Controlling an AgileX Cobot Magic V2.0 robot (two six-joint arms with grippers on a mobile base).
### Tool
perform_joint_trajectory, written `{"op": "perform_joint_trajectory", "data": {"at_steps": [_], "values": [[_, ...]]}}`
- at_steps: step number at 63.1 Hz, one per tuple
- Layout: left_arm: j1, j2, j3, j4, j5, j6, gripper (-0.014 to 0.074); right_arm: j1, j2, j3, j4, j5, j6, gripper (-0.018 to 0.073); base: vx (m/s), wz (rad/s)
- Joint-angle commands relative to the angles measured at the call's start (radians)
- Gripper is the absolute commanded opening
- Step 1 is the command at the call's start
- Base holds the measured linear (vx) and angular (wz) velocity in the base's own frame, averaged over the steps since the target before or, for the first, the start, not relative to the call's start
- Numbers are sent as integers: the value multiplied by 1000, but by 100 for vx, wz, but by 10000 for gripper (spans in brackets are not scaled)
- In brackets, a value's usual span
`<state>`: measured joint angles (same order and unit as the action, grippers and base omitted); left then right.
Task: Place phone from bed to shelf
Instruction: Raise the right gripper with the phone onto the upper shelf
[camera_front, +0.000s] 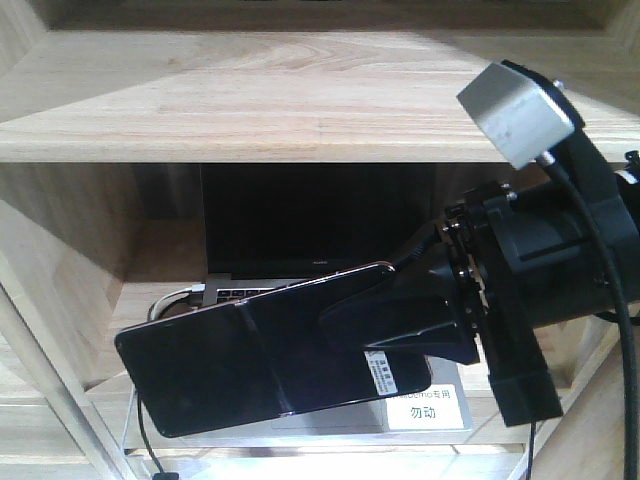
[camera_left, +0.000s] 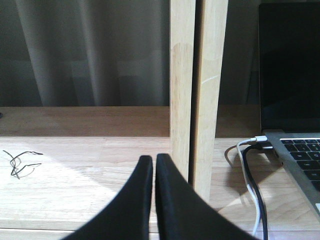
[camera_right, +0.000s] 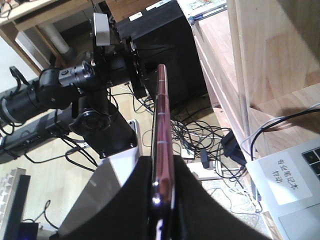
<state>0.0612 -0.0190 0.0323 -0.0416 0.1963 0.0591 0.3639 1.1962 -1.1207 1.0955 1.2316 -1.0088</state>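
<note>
Holding the phone (camera_front: 270, 365) in the air just in front of the shelf (camera_front: 300, 110); transport step looks nearly done, placement not yet made. The right gripper (camera_front: 400, 345) pinches the slab at its barcode-sticker (camera_front: 385, 378) end. The far end sags lower, so the phone hangs tilted across the face of the compartment. In the right wrist view I see it edge-on (camera_right: 162, 130), pinkish rim up, with the fingers (camera_right: 187, 200) clamped on both flat sides.

A grey laptop (camera_front: 300, 230) sits open in that compartment with a white cable (camera_left: 252, 200) plugged in, so there is little bare plank.

The left gripper (camera_left: 154, 160) has its jaws pressed together on nothing, facing the upright between two compartments. The bay beside it shows a bare plank (camera_left: 90, 165).

My read on the next move: pick a free spot, level the phone, and carry it inward past the front edge. Then lower until it rests flat and only then spread the jaws. I cannot tell how far the phone is from the laptop.
</note>
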Motion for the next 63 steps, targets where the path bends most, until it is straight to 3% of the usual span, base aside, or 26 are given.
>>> {"op": "perform_joint_trajectory", "data": {"at_steps": [1, 19, 35, 63], "values": [[0, -8, 7, -9, -70, 0, 1, -1, -25, -40, 98, 54, 6, -2, 0, 0], [0, -8, 7, -9, -70, 0, 1, -1, -25, -221, 99, 34, 58, -2, 0, 0], [0, -8, 7, -9, -70, 0, 1, -1, 1, -426, 94, -120, 68, -2, 0, 0], [0, -8, 7, -9, -70, 0, 1, -1, 345, -821, 176, -169, 63, -2, 0, 0]]}}
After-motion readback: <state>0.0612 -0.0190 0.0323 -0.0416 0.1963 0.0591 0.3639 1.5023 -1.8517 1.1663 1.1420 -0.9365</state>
